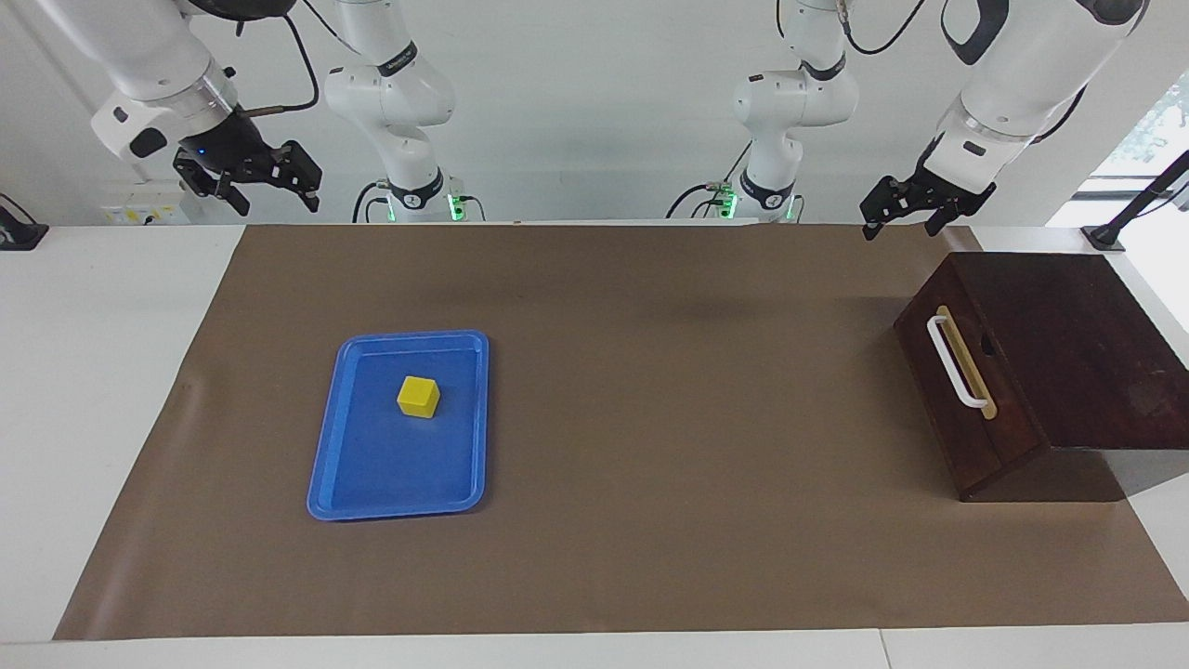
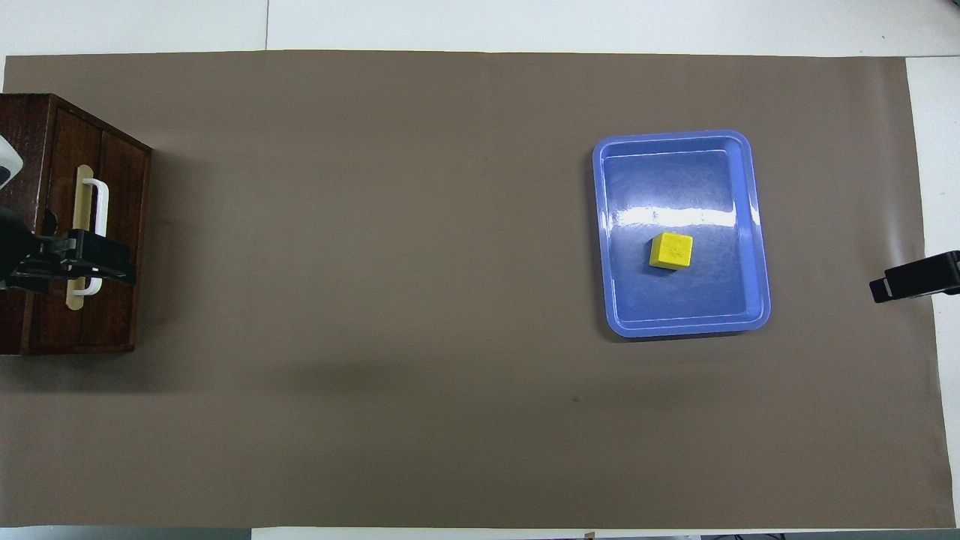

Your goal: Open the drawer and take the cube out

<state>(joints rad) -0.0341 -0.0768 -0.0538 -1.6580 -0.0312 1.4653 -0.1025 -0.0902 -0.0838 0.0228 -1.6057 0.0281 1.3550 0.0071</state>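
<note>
Brown paper matting covers most of the white table, and a strip of bare white shows around its edges. A plain white wall stands at the robots' end of the table. The flat blue plastic tray lies on the mat toward the right arm's end, and the small bright yellow cube sits inside it, in the half of the tray nearer to the robots. At the left arm's end of the table stands the dark brown wooden box. Its single dark drawer is pushed all the way in, so the front lies flush with the box. The white bar handle on its brass-coloured strip faces the middle of the table. The right gripper is up in the air over the table's edge at the right arm's end, well apart from the tray, with its black fingers spread apart and holding nothing. The left gripper is up in the air close to the box's corner nearest the robots, also spread and holding nothing. It does not touch the box or the handle.
</note>
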